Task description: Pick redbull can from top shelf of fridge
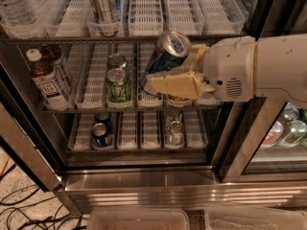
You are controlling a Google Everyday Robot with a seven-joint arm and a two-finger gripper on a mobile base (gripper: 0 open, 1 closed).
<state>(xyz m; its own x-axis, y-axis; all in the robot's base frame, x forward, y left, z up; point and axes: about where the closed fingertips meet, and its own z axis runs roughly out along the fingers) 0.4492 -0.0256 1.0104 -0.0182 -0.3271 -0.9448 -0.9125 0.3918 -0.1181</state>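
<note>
My gripper (160, 80) is shut on the redbull can (165, 56), a slim dark blue can with a silver lid. The can is tilted, lid up and to the right, and hangs in front of the fridge's (144, 186) middle rack, just below the top shelf (144, 8). A cream finger (177, 85) presses the can's lower side. The white arm comes in from the right. On the top shelf a mostly silver can with blue patches (103, 4) stands in a lane at the left.
A water bottle (14, 4) stands top left. Green cans (117, 83) and a tea bottle (45, 78) are on the middle rack, more cans (100, 131) below. Cables (19, 210) lie on the floor at left, and clear bins (139, 219) are at the bottom.
</note>
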